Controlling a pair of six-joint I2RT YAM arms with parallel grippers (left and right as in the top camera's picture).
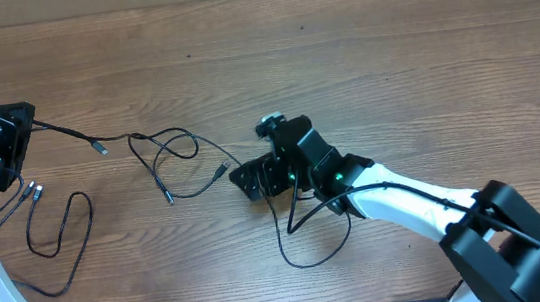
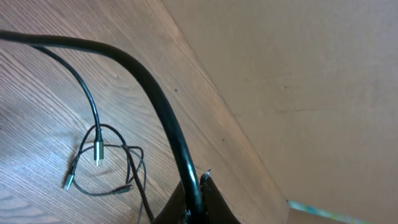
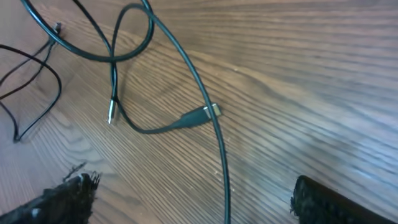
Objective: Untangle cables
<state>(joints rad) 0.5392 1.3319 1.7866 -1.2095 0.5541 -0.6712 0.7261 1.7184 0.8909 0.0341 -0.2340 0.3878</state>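
Note:
Several thin black cables lie tangled on the wooden table, with silver plug ends around the loops. My left gripper at the far left is shut on one cable, which runs right to the tangle. In the left wrist view the jaws pinch that cable, with the tangle beyond. My right gripper is open at the tangle's right end, low over the table. In the right wrist view a cable strand runs between its spread fingers untouched, with a plug just ahead.
Another cable loop with two silver plugs lies at the left front. A loop trails under the right arm. The table's far edge meets a tan wall.

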